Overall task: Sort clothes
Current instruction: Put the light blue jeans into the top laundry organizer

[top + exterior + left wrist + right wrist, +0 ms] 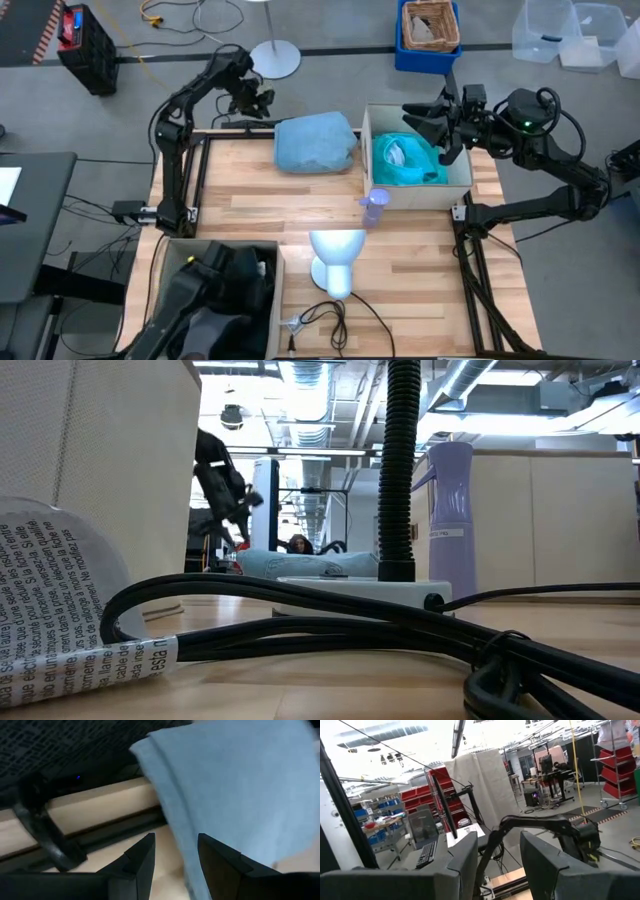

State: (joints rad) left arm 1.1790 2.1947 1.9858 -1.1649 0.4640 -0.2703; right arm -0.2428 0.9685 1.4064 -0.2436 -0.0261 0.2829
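Note:
A pale blue garment [315, 143] lies bunched on the table at the far side, left of a white box [462, 185]. It also shows in the low view [300, 563]. A bright teal shirt [405, 162] lies in that box. Dark clothes [225, 290] fill a box at the near left; I cannot tell the black garment from the jeans there. My left gripper [255, 100] is open beside the pale blue garment's left edge [175, 820]; its gap [175, 857] shows in the left wrist view. My right gripper [425, 120] is open and empty above the white box's far side, pointing level toward the left [495, 865].
A white desk lamp stands near the table's middle front, with a small lilac bottle [375, 205] standing beyond it. Black cables [330, 315] run along the near edge and fill the low view [350, 625]. The near-left box's wall [120, 470] stands close.

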